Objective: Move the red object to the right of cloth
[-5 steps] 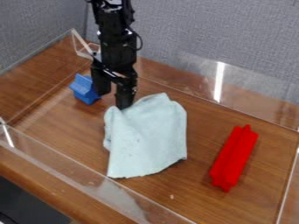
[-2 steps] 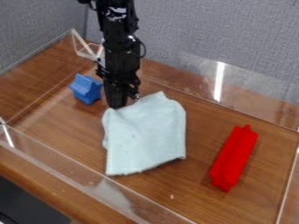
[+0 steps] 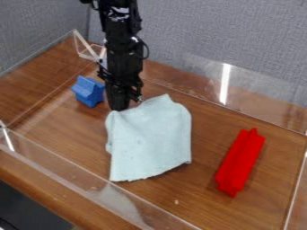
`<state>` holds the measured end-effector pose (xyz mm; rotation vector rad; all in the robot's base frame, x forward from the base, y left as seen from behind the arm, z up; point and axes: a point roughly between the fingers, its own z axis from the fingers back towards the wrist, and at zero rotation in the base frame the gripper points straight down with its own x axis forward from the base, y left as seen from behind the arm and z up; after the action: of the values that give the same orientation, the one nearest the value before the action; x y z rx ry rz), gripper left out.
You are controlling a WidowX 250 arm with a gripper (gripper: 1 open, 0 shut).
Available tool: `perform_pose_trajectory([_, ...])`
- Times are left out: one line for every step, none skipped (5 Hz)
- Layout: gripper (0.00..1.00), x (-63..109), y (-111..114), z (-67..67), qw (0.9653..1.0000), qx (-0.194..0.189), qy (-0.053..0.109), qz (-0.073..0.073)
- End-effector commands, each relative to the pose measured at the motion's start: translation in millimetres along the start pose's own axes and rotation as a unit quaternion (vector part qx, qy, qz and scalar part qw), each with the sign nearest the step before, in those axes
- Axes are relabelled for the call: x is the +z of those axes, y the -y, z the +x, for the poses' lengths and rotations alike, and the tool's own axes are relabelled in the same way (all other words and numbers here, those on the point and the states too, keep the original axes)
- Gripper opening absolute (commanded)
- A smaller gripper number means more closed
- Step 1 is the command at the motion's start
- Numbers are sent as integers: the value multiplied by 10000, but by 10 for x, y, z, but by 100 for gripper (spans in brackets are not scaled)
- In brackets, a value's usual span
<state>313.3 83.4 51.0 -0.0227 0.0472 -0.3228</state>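
Arm at the Cloth's Top Corner, Red Block off to the Side

From where I stand, the black arm (image 3: 118,27) reaches down from the top of the frame, left of the middle, and its gripper (image 3: 120,106) is right at the top left corner of the cloth (image 3: 149,139). The jaws are closed; whether they have a bit of the fabric between them, I can't tell, dark as they are against it.

The cloth, pale blue-green and rumpled, covers the middle of the picture and runs down toward the bottom. Over in the lower right lies the red block (image 3: 240,161), long and slanted, its top end leaning to the right. It sits to the right of the cloth, and there is bare wood between the two. A small blue block (image 3: 88,91) lies in the upper left, just beside the arm. Everything rests on a brown wooden table (image 3: 60,130), with a grey wall (image 3: 228,31) behind.
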Motion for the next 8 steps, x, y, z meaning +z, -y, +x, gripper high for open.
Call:
perform_pose_trajectory([0, 355, -120, 5, 9985, 132, 432, 307])
perform_pose_trajectory([0, 416, -153, -11, 9979, 170, 500, 362])
perform_pose_trajectory([0, 430, -110, -15, 9980, 78, 531, 347])
perform_pose_trajectory([0, 434, -46, -19, 9979, -45, 559, 326])
perform_pose_trajectory([0, 406, 46, -22, 9978, -187, 569, 283])
perform_pose_trajectory([0, 406, 107, -26, 9974, -306, 593, 260])
perform_pose_trajectory([0, 427, 195, -34, 9966, -463, 633, 240])
perform_pose_trajectory([0, 478, 254, -47, 9957, -573, 688, 240])
